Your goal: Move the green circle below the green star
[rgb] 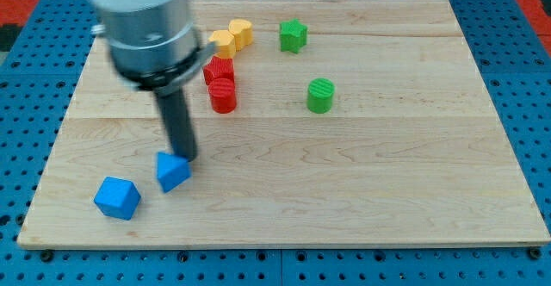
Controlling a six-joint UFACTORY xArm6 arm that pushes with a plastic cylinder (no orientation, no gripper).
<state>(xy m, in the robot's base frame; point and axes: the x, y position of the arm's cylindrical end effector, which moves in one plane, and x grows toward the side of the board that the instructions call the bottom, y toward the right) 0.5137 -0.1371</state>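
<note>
The green circle stands right of the board's middle. The green star sits near the view's top, up and a little left of the circle. My tip is at the lower left of the board, far left of both green blocks. It touches, or nearly touches, the top of a blue triangular block.
A blue cube lies at the bottom left. Two red blocks stand left of the green circle. Two yellow blocks stand left of the green star. The wooden board lies on a blue perforated table.
</note>
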